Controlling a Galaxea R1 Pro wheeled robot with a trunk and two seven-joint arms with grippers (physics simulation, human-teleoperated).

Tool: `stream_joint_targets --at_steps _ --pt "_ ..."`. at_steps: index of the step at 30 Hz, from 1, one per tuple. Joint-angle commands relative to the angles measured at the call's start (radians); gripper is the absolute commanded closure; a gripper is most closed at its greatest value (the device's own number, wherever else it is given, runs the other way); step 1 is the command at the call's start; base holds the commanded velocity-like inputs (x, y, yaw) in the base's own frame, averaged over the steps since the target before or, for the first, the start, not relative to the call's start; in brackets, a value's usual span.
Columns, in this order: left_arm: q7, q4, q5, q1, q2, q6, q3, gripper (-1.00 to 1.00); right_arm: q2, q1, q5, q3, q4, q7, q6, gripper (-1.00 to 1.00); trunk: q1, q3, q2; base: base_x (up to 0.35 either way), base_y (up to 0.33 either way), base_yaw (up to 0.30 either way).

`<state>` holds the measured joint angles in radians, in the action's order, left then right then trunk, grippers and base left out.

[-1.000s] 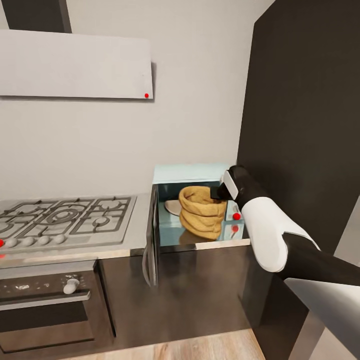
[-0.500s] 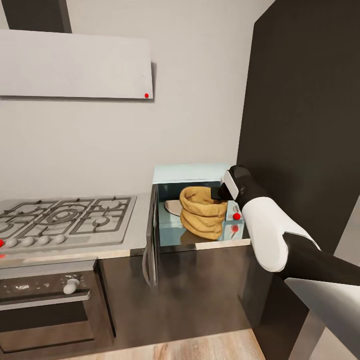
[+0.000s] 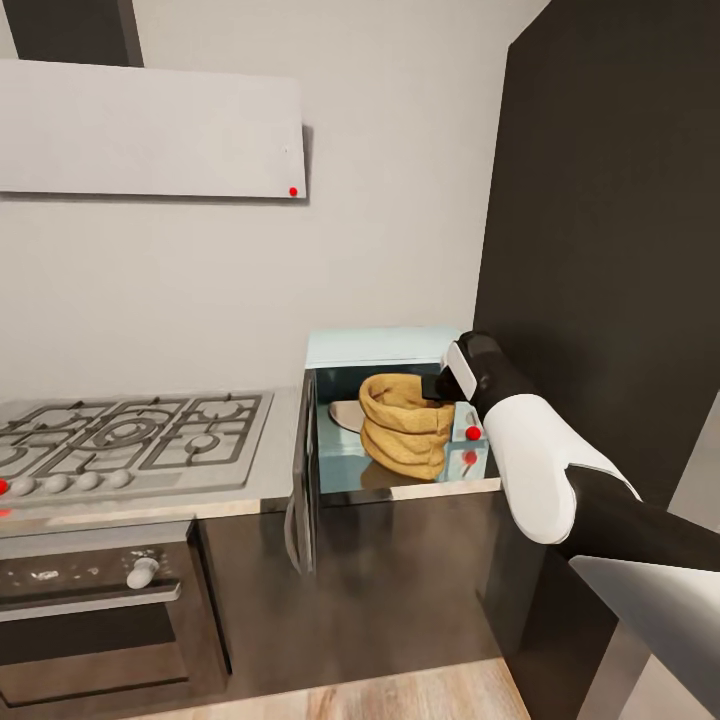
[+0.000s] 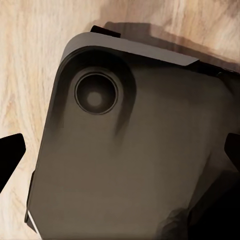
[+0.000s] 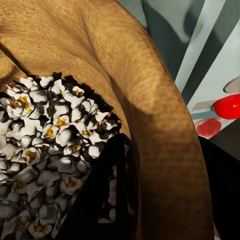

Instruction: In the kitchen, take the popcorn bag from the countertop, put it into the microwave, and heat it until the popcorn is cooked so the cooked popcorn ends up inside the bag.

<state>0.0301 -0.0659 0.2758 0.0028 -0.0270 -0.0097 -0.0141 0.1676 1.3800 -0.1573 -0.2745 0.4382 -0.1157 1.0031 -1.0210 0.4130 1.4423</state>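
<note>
Holding popcorn bag (image 3: 403, 424) by rim, right hand (image 3: 440, 385) clamped | bag inside open microwave (image 3: 385, 347), frame centre | popcorn (image 5: 47, 165) looks popped; release, door unclosed

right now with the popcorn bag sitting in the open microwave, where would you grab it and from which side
Probably the rolled rim on the popcorn bag, on its right side, coming in through the microwave front opening. The sack stands upright with its mouth open, so one finger can go inside and one outside. The right pincer sits there already, a finger inside among the popcorn.
</note>
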Motion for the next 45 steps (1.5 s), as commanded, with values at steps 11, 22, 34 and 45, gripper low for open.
stream_joint_targets --at_steps 11,22,34,45 --pt "0.002 -0.002 0.003 0.0 -0.001 -0.001 -0.001 -1.0 0.002 0.001 -0.005 -0.008 0.0 -0.002 0.003 1.0 0.034 -0.027 -0.062 0.0 0.0 0.0" --pt "0.002 -0.002 0.003 0.0 -0.001 -0.001 -0.001 -1.0 0.0 -0.003 -0.009 -0.008 -0.004 -0.005 -0.016 1.0 0.077 -0.062 -0.139 0.0 0.0 0.0" --pt "0.002 -0.001 0.003 0.0 0.001 -0.001 -0.001 -1.0 -0.035 -0.08 -0.052 -0.008 -0.065 0.004 -0.13 1.0 0.1 -0.08 -0.181 0.0 0.0 0.0" --pt "0.001 -0.001 0.003 0.0 0.002 -0.001 0.002 -1.0 -0.021 -0.081 -0.051 -0.009 -0.121 0.017 -0.19 1.0 0.1 -0.08 -0.181 0.0 0.0 0.0"
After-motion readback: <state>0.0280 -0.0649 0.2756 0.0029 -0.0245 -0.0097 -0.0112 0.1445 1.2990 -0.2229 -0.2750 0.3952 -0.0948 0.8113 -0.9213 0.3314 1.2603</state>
